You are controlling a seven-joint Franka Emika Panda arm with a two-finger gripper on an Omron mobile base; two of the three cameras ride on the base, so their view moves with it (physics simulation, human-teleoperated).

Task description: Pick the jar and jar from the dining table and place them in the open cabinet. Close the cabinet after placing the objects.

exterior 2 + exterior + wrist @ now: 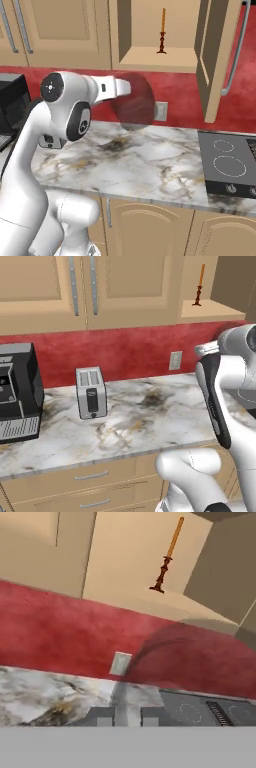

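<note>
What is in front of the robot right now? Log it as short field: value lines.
cabinet: light tan wooden wall cabinet, door open
in cabinet: orange candle on a dark holder, upright
gripper: gripper raised below the cabinet opening; grip unclear
at gripper: see-through dark rounded shape, probably the jar
counter: white-grey marble slab, silver toaster standing on it
right end: black cooktop

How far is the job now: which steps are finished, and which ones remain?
Done: nothing stored yet; the open cabinet shows a candlestick but no jar. In hand: the gripper carries a translucent jar above the counter, below the shelf. Left: place it, fetch the second jar, close the door.
</note>
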